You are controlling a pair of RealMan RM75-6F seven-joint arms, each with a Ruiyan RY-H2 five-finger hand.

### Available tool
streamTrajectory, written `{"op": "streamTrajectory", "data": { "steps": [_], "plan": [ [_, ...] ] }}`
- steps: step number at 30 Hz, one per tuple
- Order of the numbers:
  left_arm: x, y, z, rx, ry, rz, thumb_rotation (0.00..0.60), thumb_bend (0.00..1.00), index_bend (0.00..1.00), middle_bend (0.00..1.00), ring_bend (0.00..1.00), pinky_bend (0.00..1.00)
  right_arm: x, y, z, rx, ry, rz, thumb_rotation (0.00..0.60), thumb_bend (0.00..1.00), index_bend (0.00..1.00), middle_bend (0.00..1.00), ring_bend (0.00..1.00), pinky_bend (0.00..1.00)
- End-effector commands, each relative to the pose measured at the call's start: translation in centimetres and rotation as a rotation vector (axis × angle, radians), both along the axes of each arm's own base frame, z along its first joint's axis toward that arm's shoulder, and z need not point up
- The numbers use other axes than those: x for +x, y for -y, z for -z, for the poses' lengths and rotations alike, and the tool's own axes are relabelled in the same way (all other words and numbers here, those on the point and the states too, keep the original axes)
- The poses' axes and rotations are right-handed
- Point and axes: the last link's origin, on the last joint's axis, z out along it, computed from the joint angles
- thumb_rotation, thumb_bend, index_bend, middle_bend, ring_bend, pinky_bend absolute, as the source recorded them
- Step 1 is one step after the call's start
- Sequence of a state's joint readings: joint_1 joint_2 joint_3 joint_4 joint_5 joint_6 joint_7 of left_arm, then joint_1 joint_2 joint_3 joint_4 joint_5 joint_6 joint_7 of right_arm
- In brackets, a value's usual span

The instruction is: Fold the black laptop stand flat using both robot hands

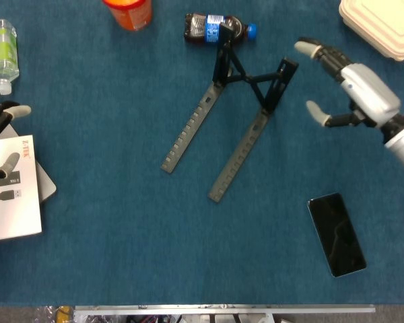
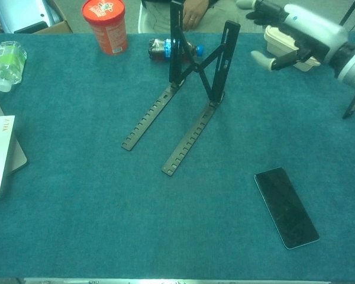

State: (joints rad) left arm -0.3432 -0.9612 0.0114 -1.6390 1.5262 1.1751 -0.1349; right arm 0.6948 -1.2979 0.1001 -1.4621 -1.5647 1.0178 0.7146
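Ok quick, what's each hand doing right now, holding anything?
Left hand: fingers apart, holding nothing, over the white box.
Right hand: open, empty, beside the black metal laptop stand.

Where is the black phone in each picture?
Head view: the phone lies at lower right on the blue cloth.
Chest view: the phone lies at lower right too.
Shared landmark: the black laptop stand stands up and left of it in both.
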Motion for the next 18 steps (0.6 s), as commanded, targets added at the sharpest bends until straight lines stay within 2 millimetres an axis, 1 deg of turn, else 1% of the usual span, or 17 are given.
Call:
{"op": "streamTrajectory", "data": {
  "steps": [1,3,7,15,18],
  "plan": [
    [0.0,0.1,-0.1,0.002,0.001,0.001,0.6,0.36,0.19,0.17,0.06,0.03,0.7,-0.3,1.0,0.034,-0.011,-0.028,0.6,0.42,0.0,0.0,0.0,0.0],
    [-0.1,0.2,-0.1,0.004,0.002,0.0,0.6,0.36,0.19,0.17,0.06,0.03,1.0,-0.7,1.4,0.051,-0.016,-0.044,0.6,0.42,0.0,0.0,0.0,0.0],
    [-0.3,0.4,-0.3,0.008,0.003,-0.004,0.6,0.36,0.19,0.17,0.06,0.03,1.6,-2.0,2.7,0.105,-0.043,-0.094,0.6,0.42,0.0,0.0,0.0,0.0],
    [-0.5,0.7,-0.5,0.015,0.01,-0.003,0.6,0.36,0.19,0.17,0.06,0.03,2.9,-4.3,4.3,0.191,-0.075,-0.166,0.6,0.42,0.0,0.0,0.0,0.0],
    [-0.6,0.8,-0.7,0.018,0.011,-0.002,0.6,0.36,0.19,0.17,0.06,0.03,3.4,-5.0,4.5,0.207,-0.072,-0.19,0.6,0.42,0.0,0.0,0.0,0.0]
  ]
}}
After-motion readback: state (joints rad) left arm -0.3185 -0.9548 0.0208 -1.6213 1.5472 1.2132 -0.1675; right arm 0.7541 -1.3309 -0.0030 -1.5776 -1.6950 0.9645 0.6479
